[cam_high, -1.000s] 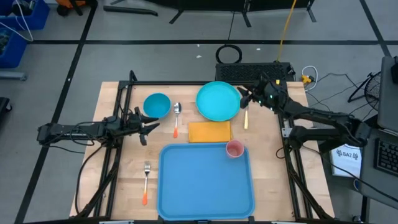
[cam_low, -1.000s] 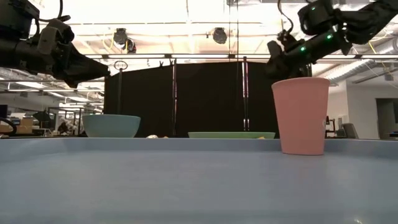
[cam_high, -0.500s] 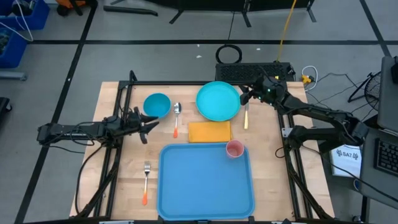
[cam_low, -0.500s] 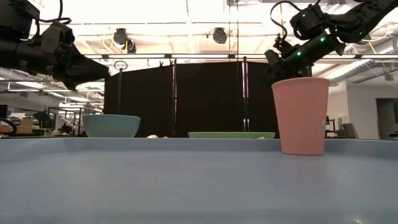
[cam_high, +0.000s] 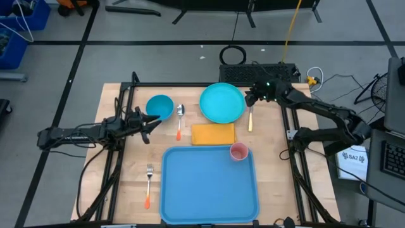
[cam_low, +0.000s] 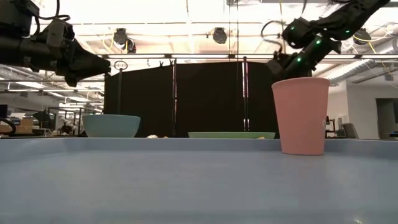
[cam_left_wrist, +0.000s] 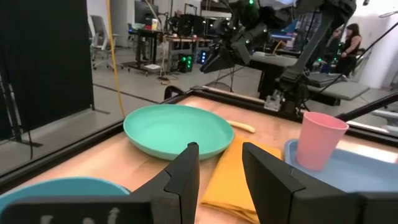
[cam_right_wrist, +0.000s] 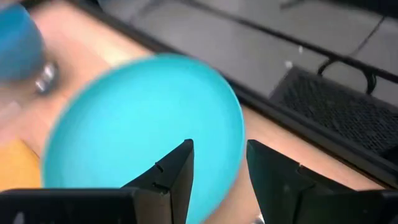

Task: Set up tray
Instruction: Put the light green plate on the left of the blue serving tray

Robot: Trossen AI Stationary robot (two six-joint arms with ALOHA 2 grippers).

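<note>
The blue tray (cam_high: 209,187) lies at the table's near middle, with a pink cup (cam_high: 238,152) standing upright in its far right corner. Beyond it lie an orange napkin (cam_high: 213,133), a turquoise plate (cam_high: 222,103), a blue bowl (cam_high: 159,106) and a spoon (cam_high: 180,120). My right gripper (cam_high: 249,99) hovers open above the plate's right rim (cam_right_wrist: 143,124), slanting down toward it. My left gripper (cam_high: 150,122) hangs open and level just near of the bowl, pointing toward the plate (cam_left_wrist: 177,130). Neither holds anything.
A knife (cam_high: 250,118) lies right of the plate, under my right gripper. A fork with an orange handle (cam_high: 149,187) lies left of the tray. Black frame bars run along the table's left, right and far edges. A black mat (cam_high: 256,73) sits beyond the far edge.
My right arm has swung toward the table's far edge and its gripper has tipped further down over the plate's right rim, staying open. My left gripper has barely moved. Nothing on the table has moved.
</note>
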